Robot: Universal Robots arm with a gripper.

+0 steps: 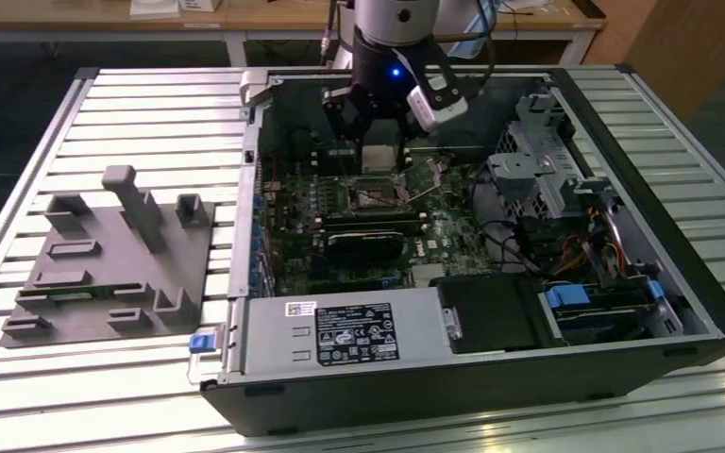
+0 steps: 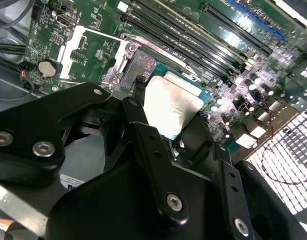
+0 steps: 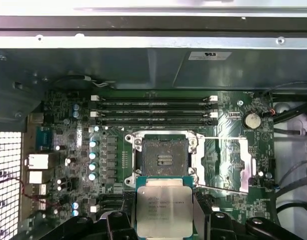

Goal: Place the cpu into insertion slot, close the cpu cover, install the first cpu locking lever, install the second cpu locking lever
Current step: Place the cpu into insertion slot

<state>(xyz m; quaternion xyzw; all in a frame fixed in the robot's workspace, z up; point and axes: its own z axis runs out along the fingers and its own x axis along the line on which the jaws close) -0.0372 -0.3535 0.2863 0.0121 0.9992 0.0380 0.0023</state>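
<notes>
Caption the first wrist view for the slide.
The gripper holds the cpu near the empty insertion slot, with the cpu cover swung open beside it.

Exterior view: I look down on case (image 1: 463, 377), arm (image 1: 395, 38) at 12 o'clock — both wrist views close, sharing insertion slot (image 3: 163, 157) (image 2: 143, 66).

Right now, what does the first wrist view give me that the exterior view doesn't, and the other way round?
First wrist view: the cpu clamped in the tool, and the cpu cover swung open to one side. Exterior view: the whole case and the grey fixture on the slatted table. Both: the green motherboard with the insertion slot bare.
</notes>
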